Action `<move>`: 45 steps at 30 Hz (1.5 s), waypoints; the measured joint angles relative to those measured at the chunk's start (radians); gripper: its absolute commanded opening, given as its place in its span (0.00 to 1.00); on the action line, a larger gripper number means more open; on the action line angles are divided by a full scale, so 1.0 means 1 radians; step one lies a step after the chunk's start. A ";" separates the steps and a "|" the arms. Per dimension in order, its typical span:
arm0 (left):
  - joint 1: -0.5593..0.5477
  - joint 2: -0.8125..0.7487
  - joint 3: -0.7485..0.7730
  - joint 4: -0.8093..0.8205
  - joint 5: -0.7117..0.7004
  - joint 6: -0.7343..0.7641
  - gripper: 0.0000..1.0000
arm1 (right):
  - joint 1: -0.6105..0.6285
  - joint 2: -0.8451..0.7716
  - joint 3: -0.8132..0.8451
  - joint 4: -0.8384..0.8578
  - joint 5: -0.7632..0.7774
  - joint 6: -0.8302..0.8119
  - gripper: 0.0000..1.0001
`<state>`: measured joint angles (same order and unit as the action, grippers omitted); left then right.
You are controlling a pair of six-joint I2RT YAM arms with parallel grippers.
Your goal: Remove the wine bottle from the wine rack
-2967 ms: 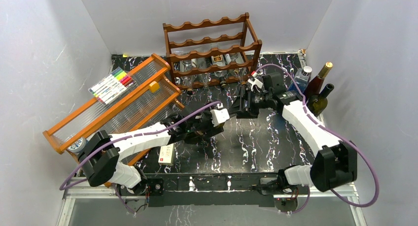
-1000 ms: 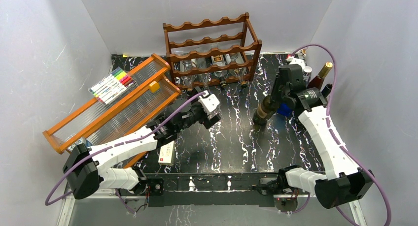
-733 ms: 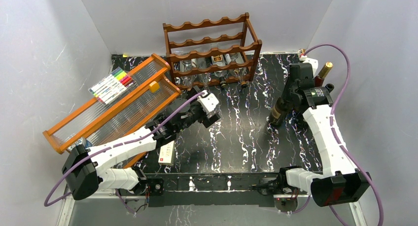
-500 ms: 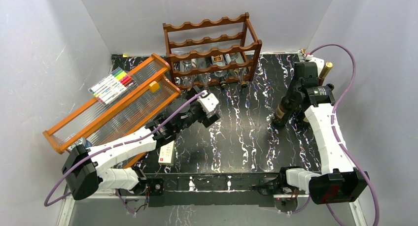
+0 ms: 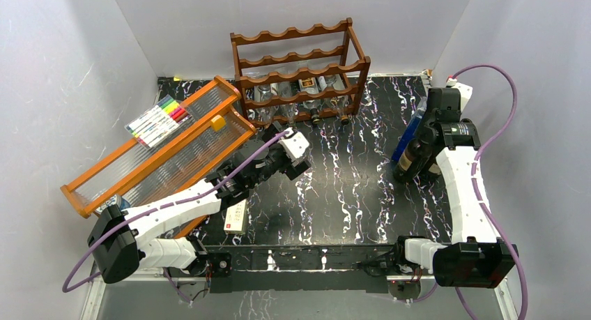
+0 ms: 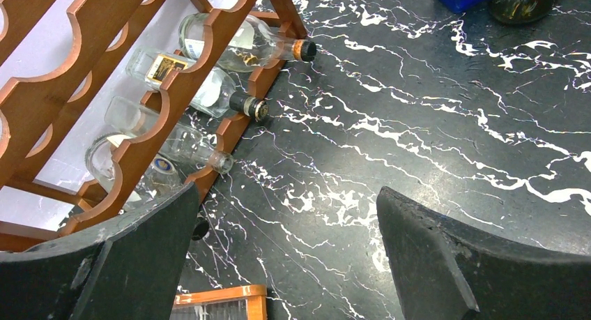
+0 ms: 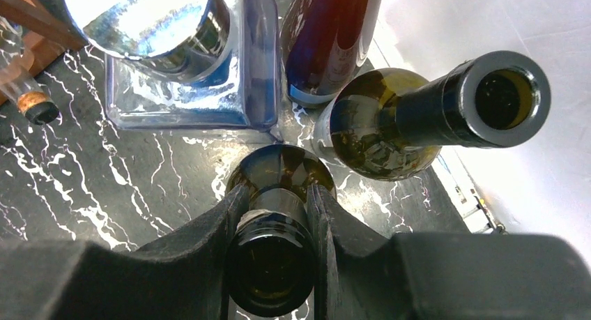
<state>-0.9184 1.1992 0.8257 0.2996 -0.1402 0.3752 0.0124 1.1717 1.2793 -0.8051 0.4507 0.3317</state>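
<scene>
From above, the wine bottle [image 5: 406,160] stands at the right of the frame, well apart from the wine rack [image 5: 300,62] at top centre. The right gripper [image 5: 421,147] is clamped on its neck, and the left gripper [image 5: 296,151] hangs mid-frame.

In the left wrist view, that gripper's jaws gape wide with nothing between them. Clear bottles [image 6: 209,93] lie in the rack at upper left.

In the right wrist view, the fingers [image 7: 209,229] pinch the dark green neck just under the lip, close beside a blue glass bottle [image 7: 181,83]. The bottle is probably heavy, rigid, slick and breakable glass. The neck below the lip is the sound hold, because the rim stops it slipping.
</scene>
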 measured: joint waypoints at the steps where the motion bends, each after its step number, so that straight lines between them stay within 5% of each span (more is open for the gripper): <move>1: 0.000 0.000 0.000 0.000 0.000 0.000 0.98 | 0.000 0.000 -0.002 0.005 0.005 0.000 0.00; 3: 0.000 0.000 0.000 0.000 -0.002 0.003 0.98 | 0.000 -0.004 -0.016 0.029 0.016 0.000 0.00; 9: 0.000 0.000 0.000 0.000 -0.009 0.012 0.98 | 0.000 -0.018 -0.042 0.066 0.029 0.000 0.20; 17: 0.000 0.000 0.000 0.000 -0.018 0.023 0.98 | 0.000 -0.018 -0.042 0.066 0.023 0.000 0.68; 23: 0.000 -0.004 0.000 0.000 -0.021 0.026 0.98 | 0.000 -0.047 -0.022 0.048 -0.020 -0.031 0.87; 30: 0.000 -0.024 0.000 0.000 -0.021 0.026 0.98 | 0.001 -0.107 0.094 0.034 -0.138 -0.077 0.94; 38: 0.000 -0.033 -0.001 0.000 -0.021 0.024 0.98 | 0.053 -0.119 0.132 0.199 -0.620 -0.118 0.98; 45: 0.000 -0.073 -0.012 0.015 -0.037 0.028 0.98 | 0.356 0.113 0.166 0.296 -0.586 -0.103 0.98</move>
<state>-0.9184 1.1263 0.8139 0.3149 -0.1776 0.4030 0.3687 1.2846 1.4448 -0.5091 -0.1352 0.2291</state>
